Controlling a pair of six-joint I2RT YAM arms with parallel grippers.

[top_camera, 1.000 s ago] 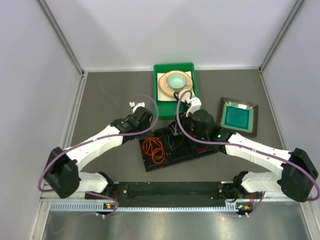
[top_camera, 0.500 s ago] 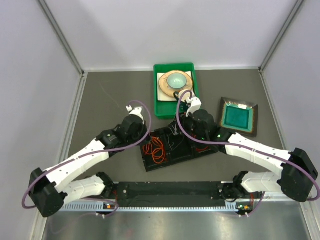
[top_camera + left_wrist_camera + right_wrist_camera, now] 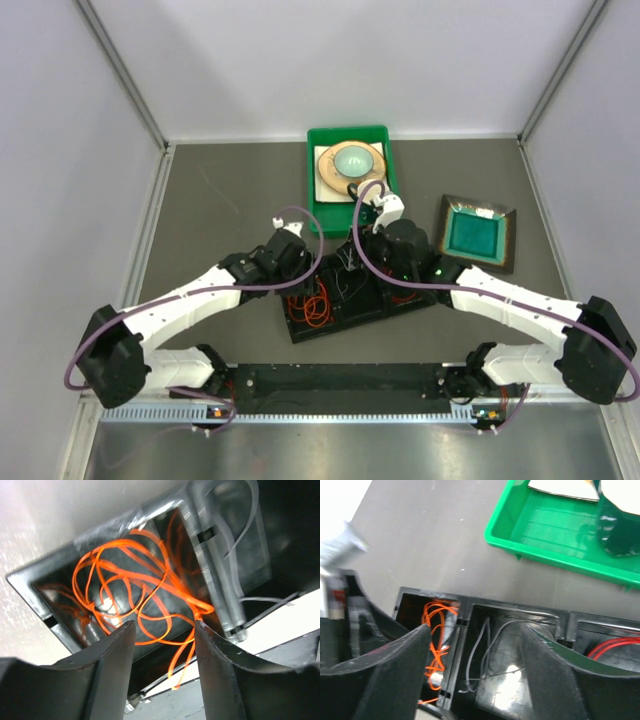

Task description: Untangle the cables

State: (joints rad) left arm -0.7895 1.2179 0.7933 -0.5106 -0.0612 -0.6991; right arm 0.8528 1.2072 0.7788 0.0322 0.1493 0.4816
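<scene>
Nearest the arm bases, the left gripper hangs over the left end of a black divided tray, its two dark fingers apart and nothing pinched between them. Just beyond those fingers the orange cable lies heaped in the left compartment as a loose bundle of overlapping loops; one strand trails out over the near wall of that compartment (whether it touches a finger cannot be told from the wrist view).

The tray sits at the middle of the grey table, slanted, with its left end nearer the bases. In its middle compartment lies the pale grey cable, a thin strand curving up one side and across the floor. The right gripper is poised above this compartment, its fingers standing wide, empty, and clear of the wire. In the right compartment lies the red cable, only partly seen, since from above the right arm covers most of that end. Each cable keeps to its own compartment, parted from the next by the dividing walls.

Beyond the black tray, near its far edge, stands a green tray holding a pale round bowl. To the right of it, well apart from the cables, lies a square teal dish
</scene>
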